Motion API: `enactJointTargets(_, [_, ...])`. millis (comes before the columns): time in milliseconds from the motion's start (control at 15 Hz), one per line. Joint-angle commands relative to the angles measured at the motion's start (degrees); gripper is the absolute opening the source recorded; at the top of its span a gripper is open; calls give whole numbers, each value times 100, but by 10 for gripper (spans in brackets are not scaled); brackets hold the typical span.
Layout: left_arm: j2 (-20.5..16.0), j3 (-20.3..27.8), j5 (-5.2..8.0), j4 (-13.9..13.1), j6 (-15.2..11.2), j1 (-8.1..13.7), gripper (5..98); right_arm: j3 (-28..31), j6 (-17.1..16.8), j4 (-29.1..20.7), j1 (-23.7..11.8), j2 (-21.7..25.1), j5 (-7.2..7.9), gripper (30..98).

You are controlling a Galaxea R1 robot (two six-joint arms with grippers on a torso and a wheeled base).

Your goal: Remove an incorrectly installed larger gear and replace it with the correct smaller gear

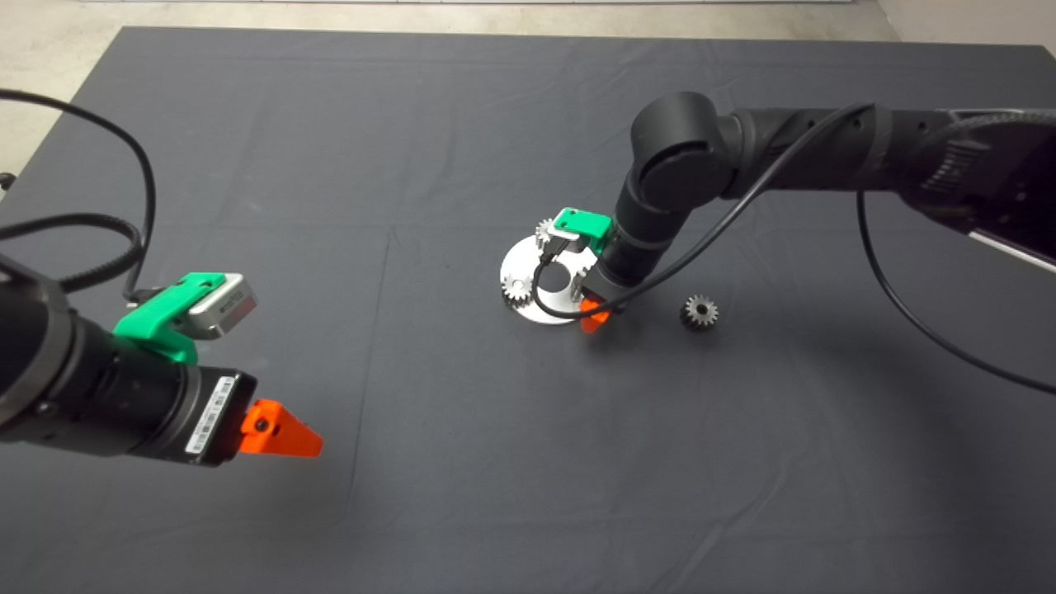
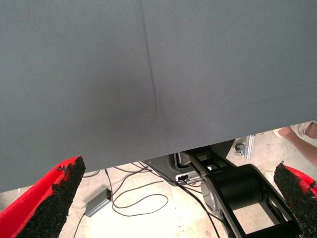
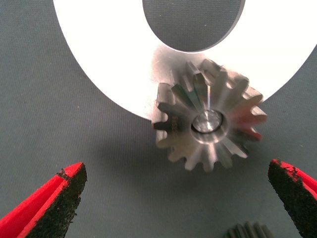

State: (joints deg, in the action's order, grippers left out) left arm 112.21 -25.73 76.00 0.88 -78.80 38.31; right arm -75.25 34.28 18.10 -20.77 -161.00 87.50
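Larger gear [image 3: 208, 121] sits on a pin at the near rim of the ring plate [image 1: 528, 272], right of the bench's [image 1: 330, 165] centre. We hold our right end effector [image 3: 178, 198] wide open and empty just above it, to straddle its teeth. Smaller gear [image 1: 699, 312] waits nearby towards the right edge. Left end effector [image 2: 188, 203], spread and empty, idles by the near left corner.

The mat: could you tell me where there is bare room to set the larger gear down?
The mat lies bare between the left gripper and the plate, and along its far side. It is crowded around the plate, right gripper, larger gear and smaller gear.
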Motion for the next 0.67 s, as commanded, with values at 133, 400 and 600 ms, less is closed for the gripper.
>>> enactJointTargets(133, [-10, 61, -6, -61, 5, 71, 982, -476, -88, 255, 3, -209, 588, 969])
enactJointTargets(400, [-10, 105, -13, -61, 5, 71, 982, -657, -150, 325, 12, -261, 487, 969])
enactJointTargets(600, [-19, 114, -12, -61, 5, 71, 982, -691, -150, 334, 12, -288, 408, 969])
